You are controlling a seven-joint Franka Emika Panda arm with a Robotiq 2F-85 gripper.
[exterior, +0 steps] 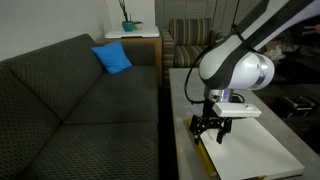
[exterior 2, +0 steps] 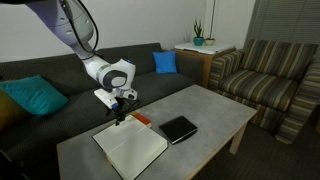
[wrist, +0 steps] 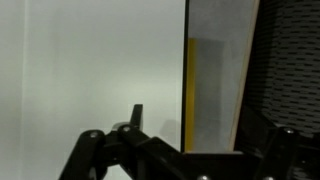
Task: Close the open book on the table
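Matt white paper on open book (exterior 2: 130,150); smooth matt grey top on table (exterior 2: 215,105); coarse dark woven cloth on sofa (exterior: 60,100); glossy white plastic on arm (exterior: 235,68); matt black on gripper (exterior: 208,130).

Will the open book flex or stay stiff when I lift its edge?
Probably floppy: the open book looks large and thin, lying flat. Its plain white pages may fan apart under the hand. Pushed, it would likely slide on the smooth, flat table.

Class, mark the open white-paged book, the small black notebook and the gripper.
Large open book with plain white pages (exterior 2: 130,150), exterior view, middle of the page.
Small black notebook (exterior 2: 179,129), exterior view, centre of its cover.
Black robot gripper (exterior 2: 119,115), exterior view, between its fingertips.
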